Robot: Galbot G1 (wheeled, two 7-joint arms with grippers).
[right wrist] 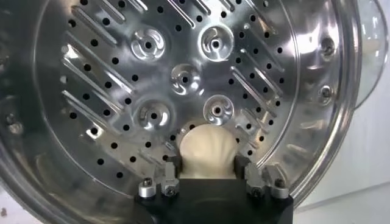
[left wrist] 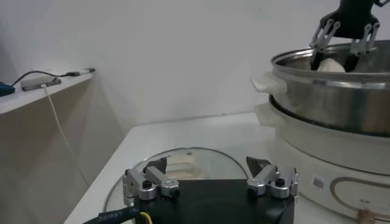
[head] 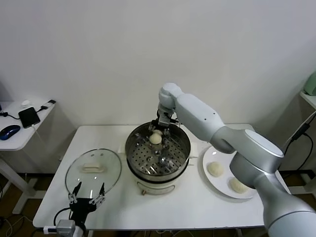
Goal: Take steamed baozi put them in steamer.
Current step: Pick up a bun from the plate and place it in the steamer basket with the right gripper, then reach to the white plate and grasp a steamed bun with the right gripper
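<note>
At the near edge of the table (head: 197,207) we are keeping our left gripper (head: 87,194) parked with its fingers spread wide and empty, just in front of the glass lid (head: 93,170) that is lying flat toward the table's left side; it is doing nothing for this step and is best left there. On the right side of the table the white plate (head: 210,181) is carrying two baozi (head: 215,169) that we can see, waiting their turn. Farther back, over the far rim of the steamer (head: 143,165), our right gripper (right wrist: 208,167) is reaching down into the basket, its fingers standing on either side of one baozi (right wrist: 207,151) that is sitting on the perforated floor near the far wall. The fingers are looking parted, though we cannot tell whether the pads are quite free of the dough. To finish this release well, we are judging that the jaws should be opening fully before any lift, and that the lift should be going straight up, so the soft bun is not dragged or rolled and the fingers are clearing the steel rim on the way back to the plate.
</note>
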